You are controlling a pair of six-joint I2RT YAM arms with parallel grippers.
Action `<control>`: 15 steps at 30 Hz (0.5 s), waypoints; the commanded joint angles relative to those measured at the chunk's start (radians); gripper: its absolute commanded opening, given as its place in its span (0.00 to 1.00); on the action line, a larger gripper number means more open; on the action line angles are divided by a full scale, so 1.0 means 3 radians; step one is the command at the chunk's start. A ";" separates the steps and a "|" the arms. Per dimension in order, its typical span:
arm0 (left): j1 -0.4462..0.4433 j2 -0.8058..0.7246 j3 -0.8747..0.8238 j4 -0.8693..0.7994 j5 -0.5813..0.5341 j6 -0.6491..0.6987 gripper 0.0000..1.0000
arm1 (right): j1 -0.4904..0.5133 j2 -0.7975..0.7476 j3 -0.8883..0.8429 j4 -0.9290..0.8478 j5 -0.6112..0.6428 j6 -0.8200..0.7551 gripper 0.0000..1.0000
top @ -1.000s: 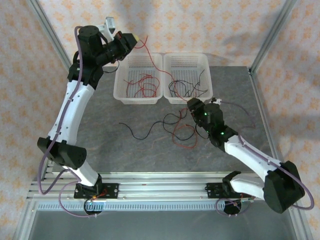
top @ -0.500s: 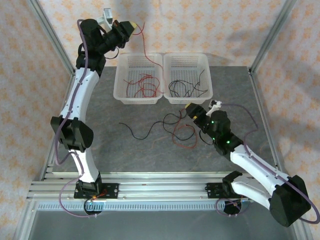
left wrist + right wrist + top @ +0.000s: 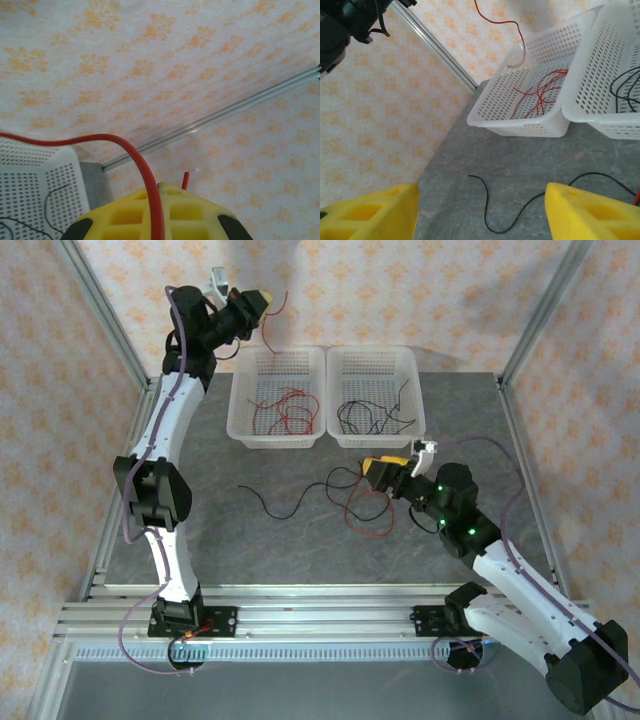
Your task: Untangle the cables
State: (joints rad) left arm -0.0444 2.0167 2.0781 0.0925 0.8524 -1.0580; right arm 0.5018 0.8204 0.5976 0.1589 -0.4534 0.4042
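Right wrist: black cable (image 3: 485,210) on open table (image 3: 455,150) before basket rim (image 3: 520,129)

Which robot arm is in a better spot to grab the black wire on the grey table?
Probably the right. The right gripper hangs open above the grey table near the thin black wire, while the left gripper is raised high near the white perforated basket, shut on a thin red wire.
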 commanded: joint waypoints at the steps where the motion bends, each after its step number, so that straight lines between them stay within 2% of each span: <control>1: 0.0032 -0.0004 -0.0259 0.0118 -0.0118 0.0279 0.00 | -0.0016 -0.0035 -0.0064 -0.0088 0.0029 -0.0093 0.67; 8: 0.0035 0.0000 -0.1115 0.0152 -0.0503 0.0796 0.00 | -0.0014 -0.0102 -0.0292 -0.0126 0.0108 0.0051 0.66; 11: 0.0034 0.0009 -0.1427 0.0279 -0.0584 0.0852 0.00 | -0.0015 -0.0193 -0.0334 -0.0220 0.0163 0.0064 0.66; 15: 0.0021 0.0023 -0.1734 0.0437 -0.0506 0.0802 0.00 | -0.0013 -0.0272 -0.0334 -0.0359 0.0269 0.0057 0.66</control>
State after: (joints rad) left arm -0.0391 2.0190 1.5887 0.1310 0.7124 -0.8516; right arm 0.5018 0.7650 0.4969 0.0761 -0.4149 0.4179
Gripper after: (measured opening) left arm 0.050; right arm 0.660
